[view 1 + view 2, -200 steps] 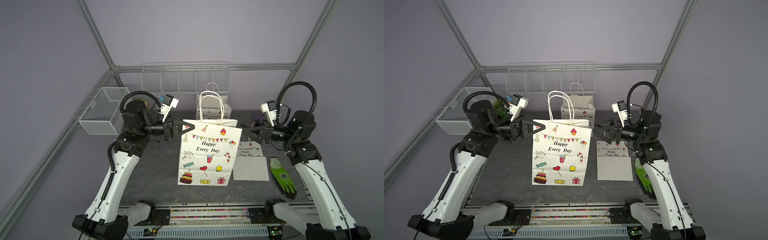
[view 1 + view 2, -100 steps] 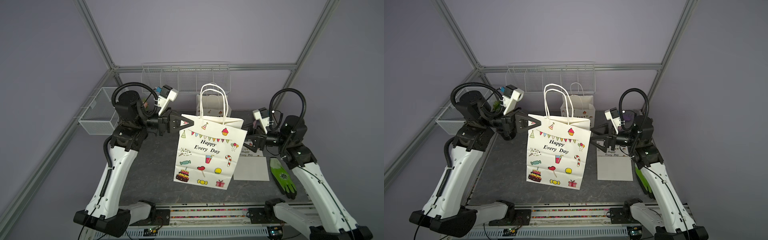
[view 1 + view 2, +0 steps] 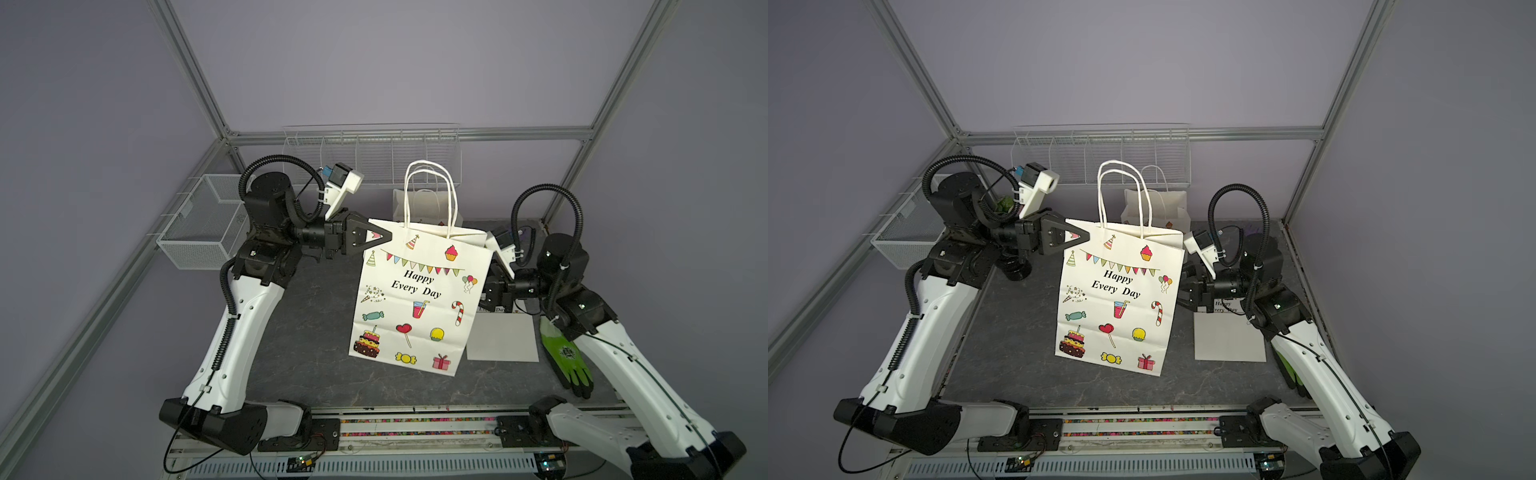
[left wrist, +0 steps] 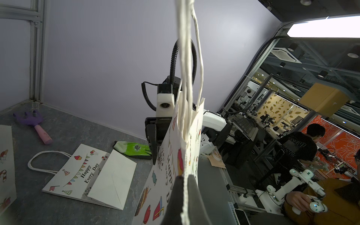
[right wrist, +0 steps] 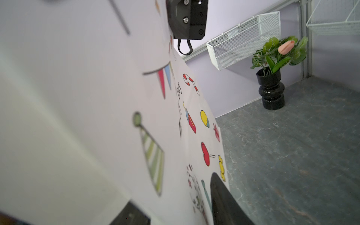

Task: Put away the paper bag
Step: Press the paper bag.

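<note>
Getting only part-way, by the look of it: lifting done, stowing not yet begun. Starting at the left, bypassing the wire basket [image 3: 199, 232] on the left wall, with nothing of the task in it. Pinching the top left corner of the paper bag [image 3: 419, 307] in the left gripper [image 3: 388, 237], jaws pressed flat together on the paper, as seen too in the left wrist view. Hanging the bag flattened from that corner in mid-scene, printed face toward the near side, top edge sloping down to the right, handles standing up, bottom apparently clear of the table [image 3: 307, 332]. Reaching in at the bag's right edge, roughly halfway down, with the right gripper [image 3: 1183, 286]. Straddling the paper there, one finger on each face in the right wrist view, yet not showing whether truly clamping or merely closing round it, so impossible to tell. Passing over, further right, a folded bag [image 3: 500, 336] lying flat on the table and a green glove [image 3: 567, 361] just beside it, neither being touched. Remaining, presumably: carrying the bag back to the wire rack [image 3: 370, 158] along the far wall, sliding it in and letting go.
</note>
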`<control>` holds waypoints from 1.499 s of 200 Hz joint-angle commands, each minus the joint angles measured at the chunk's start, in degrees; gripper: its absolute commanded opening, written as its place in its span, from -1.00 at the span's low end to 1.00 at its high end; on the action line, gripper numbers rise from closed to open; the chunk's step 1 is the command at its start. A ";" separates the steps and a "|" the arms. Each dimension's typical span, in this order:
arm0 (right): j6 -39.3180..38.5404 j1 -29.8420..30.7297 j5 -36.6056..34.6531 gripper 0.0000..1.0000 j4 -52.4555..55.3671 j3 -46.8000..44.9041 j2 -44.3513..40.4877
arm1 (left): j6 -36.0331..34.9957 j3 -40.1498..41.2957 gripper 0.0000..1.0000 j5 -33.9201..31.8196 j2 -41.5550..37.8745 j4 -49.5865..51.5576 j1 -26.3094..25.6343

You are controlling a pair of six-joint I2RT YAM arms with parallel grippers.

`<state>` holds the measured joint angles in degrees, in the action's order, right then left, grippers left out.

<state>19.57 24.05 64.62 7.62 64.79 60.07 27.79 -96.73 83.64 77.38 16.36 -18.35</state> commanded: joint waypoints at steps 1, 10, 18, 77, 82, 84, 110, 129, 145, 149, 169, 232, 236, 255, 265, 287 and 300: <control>-1.47 0.47 -1.60 -0.45 -0.45 1.03 -0.49 | -0.83 1.07 -0.87 -0.02 -0.05 -0.64 0.55; -1.87 0.44 -2.54 -0.60 0.17 1.12 -0.81 | -0.97 1.48 -0.83 -0.20 -0.23 -0.64 0.69; -1.89 0.42 -3.37 -0.72 0.42 1.19 -1.16 | -0.97 1.81 -0.78 -0.51 -0.31 -0.63 0.84; -0.78 0.08 -7.70 -0.87 1.94 2.46 -1.66 | -1.34 5.38 0.43 -2.13 -1.70 -0.63 1.47; -0.40 -0.01 -7.75 -0.87 1.57 2.40 -1.89 | -1.37 5.70 0.56 -2.15 -1.92 -0.63 1.39; -0.23 -0.16 -7.80 -0.87 1.38 2.36 -2.00 | -1.37 5.92 0.61 -2.11 -2.05 -0.63 1.43; 2.23 -1.15 -7.82 -0.87 -1.11 1.96 -3.57 | -1.68 8.03 0.91 -2.45 -2.98 -0.63 1.44; 3.97 -1.83 -7.83 -0.87 -2.57 1.78 -4.80 | -1.88 10.05 0.97 -3.00 -3.79 -0.63 1.39; 6.27 -2.59 -7.76 -0.87 -5.18 1.16 -5.81 | -2.19 11.99 0.97 -3.54 -4.88 -0.63 1.19; 6.71 -2.73 -7.69 -0.87 -5.74 1.05 -5.94 | -2.27 12.46 0.97 -3.67 -5.27 -0.63 1.09; 9.65 -3.71 -6.85 -0.87 -8.71 0.69 -6.37 | -2.56 14.46 0.98 -4.48 -7.01 -0.64 0.35; 20.52 -3.55 -0.22 -0.87 -21.31 -0.28 -4.74 | -2.52 17.35 0.98 -8.22 -8.78 -0.76 -1.88; 21.02 -3.43 0.51 -0.87 -22.00 -0.21 -4.67 | -2.64 17.43 0.99 -8.35 -8.76 -0.83 -1.91; 21.44 -2.74 2.19 -0.87 -22.26 0.41 -4.88 | -1.55 17.90 1.00 -9.09 -8.82 -2.61 -2.08; 21.43 -2.27 2.77 -0.87 -22.08 0.72 -4.94 | 0.63 18.59 1.00 -9.47 -8.99 -5.69 -2.38; 21.32 -1.35 3.31 -0.87 -21.77 1.10 -4.18 | 6.36 20.07 0.98 -10.42 -9.72 -14.02 -3.91; 21.40 -1.09 3.36 -0.87 -21.77 1.21 -3.69 | 8.50 20.36 0.90 -10.49 -9.95 -16.89 -4.68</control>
<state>39.44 22.00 65.41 -11.27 65.45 55.72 30.39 -77.28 74.50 68.64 8.58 -21.47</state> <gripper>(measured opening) 0.067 0.975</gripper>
